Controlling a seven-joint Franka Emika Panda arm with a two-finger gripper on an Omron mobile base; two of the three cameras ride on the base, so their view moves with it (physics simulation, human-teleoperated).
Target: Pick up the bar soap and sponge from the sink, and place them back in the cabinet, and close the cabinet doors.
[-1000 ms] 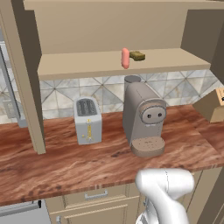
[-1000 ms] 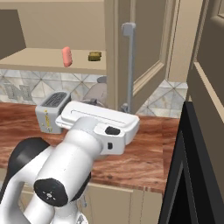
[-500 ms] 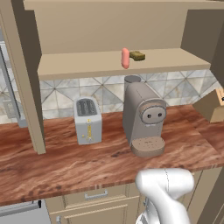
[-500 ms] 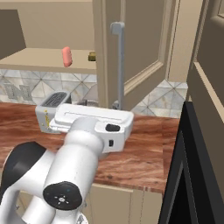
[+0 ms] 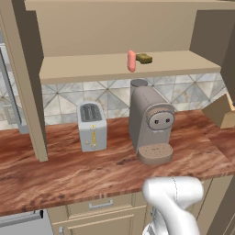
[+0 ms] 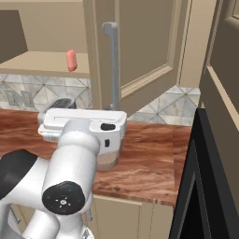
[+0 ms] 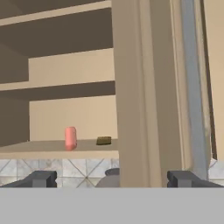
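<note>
The bar soap (image 5: pixel 131 60) stands on end on the cabinet's (image 5: pixel 114 32) lower shelf, and the sponge (image 5: pixel 144 58) lies just beside it to the right — close, though whether the two touch is hard to tell from the left base view. In the hand view the same pair shows on that shelf, soap (image 7: pixel 70 138) to the left, sponge (image 7: pixel 103 141) to the right with a clear gap between them. The claw (image 7: pixel 112 178) is wide open and holds nothing; its two dark fingertips (image 7: pixel 40 178) sit far apart, one on each side of the edge of the right-hand cabinet door (image 7: pixel 146 87), which stands partly open right in front of the hand. That door's silver bar handle (image 6: pixel 111 65) runs vertically just above the arm's wrist in the right base view (the soap (image 6: pixel 71 60) peeks out on the shelf to its left). The left door (image 5: pixel 25 87) hangs open too, seen edge-on at the left of the left base view. Down on the reddish-brown surface (image 5: pixel 92 170) sit a white toaster (image 5: pixel 92 125) and, to its right, a grey coffee machine (image 5: pixel 149 125) — with a wooden knife block (image 5: pixel 223 112) at the far right edge.
</note>
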